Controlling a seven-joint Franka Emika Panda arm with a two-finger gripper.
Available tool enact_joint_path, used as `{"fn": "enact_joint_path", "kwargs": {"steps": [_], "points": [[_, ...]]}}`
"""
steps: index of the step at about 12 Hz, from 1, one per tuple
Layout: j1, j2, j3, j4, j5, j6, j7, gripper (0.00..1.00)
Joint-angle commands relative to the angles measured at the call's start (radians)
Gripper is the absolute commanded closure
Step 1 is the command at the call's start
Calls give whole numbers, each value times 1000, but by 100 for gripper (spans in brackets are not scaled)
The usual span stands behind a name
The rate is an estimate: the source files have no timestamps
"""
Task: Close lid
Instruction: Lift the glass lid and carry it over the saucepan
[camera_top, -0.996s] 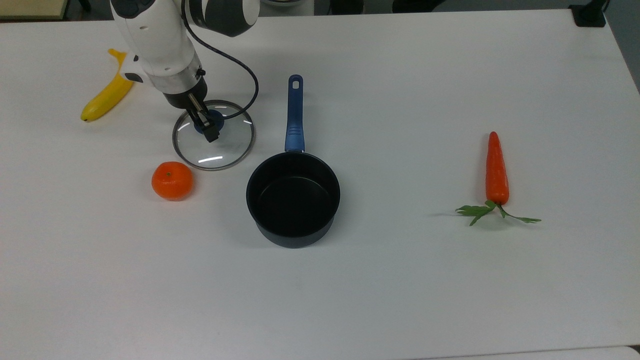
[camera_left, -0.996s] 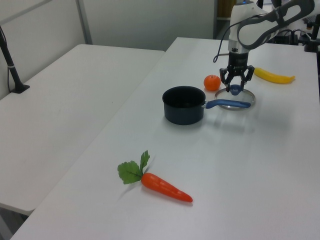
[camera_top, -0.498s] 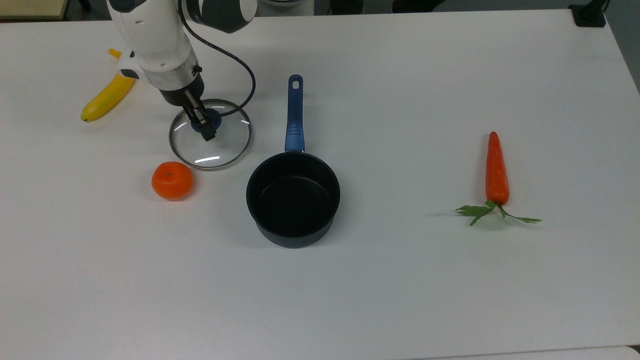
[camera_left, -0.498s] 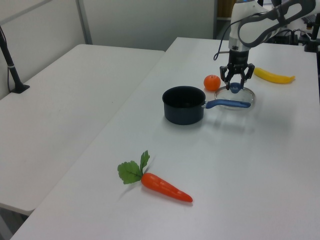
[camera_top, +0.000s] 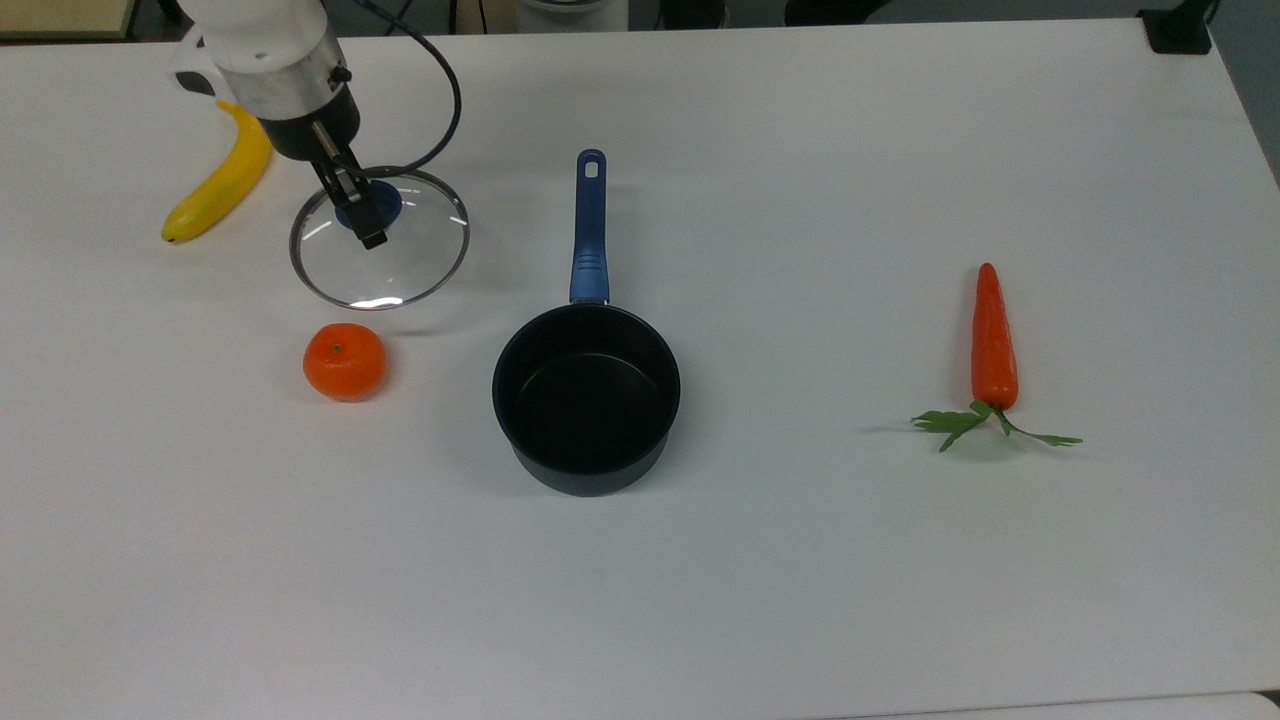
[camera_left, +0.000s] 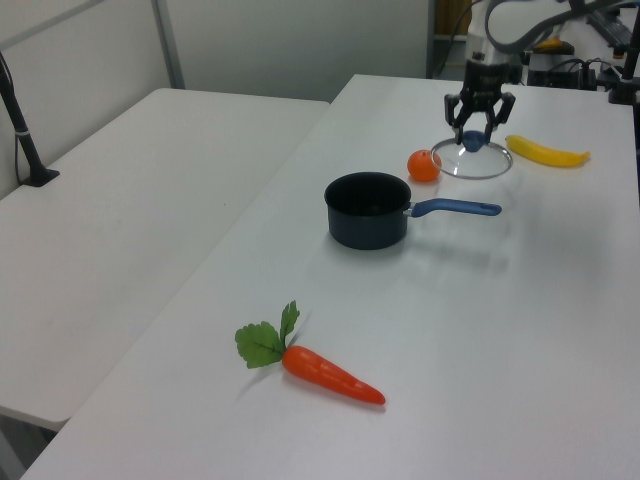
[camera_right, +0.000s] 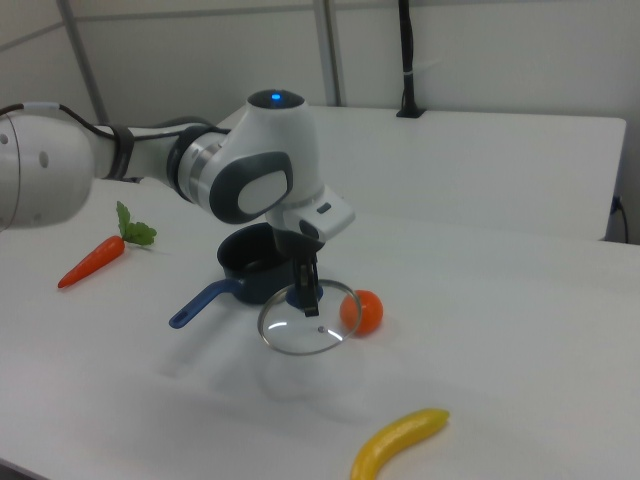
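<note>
The lid (camera_top: 405, 262), round clear glass with a metal rim and a blue knob (camera_top: 378, 200), hangs level above the table with its shadow beneath it in the right view. My gripper (camera_top: 366, 216) is shut on the knob and is also seen from the side (camera_left: 472, 136) (camera_right: 308, 298). The lid (camera_left: 480, 164) (camera_right: 296, 334) is to the top view's left of the open black saucepan (camera_top: 586, 395), whose blue handle (camera_top: 589, 230) points to the far edge. The saucepan (camera_left: 368, 210) (camera_right: 252, 263) has nothing in it.
An orange (camera_top: 344, 361) lies just below the lid in the top view, and a banana (camera_top: 222, 178) lies at the top view's left by the arm. A carrot (camera_top: 994, 340) with green leaves rests far to the top view's right. The white table (camera_top: 800, 560) is bare around the saucepan.
The gripper has risen off the table with the lid held by its knob, shifting toward the top view's upper left, away from the orange. The saucepan has not moved.
</note>
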Motion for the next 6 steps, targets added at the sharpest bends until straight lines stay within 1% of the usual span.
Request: {"fn": "enact_joint_path", "kwargs": {"steps": [1,3,6], "points": [[24,38,-8,148,6,-129,7,54],[59,93,-10,274,36,-205,51,54],[130,173,-16,363,49,-246,108,54]]}}
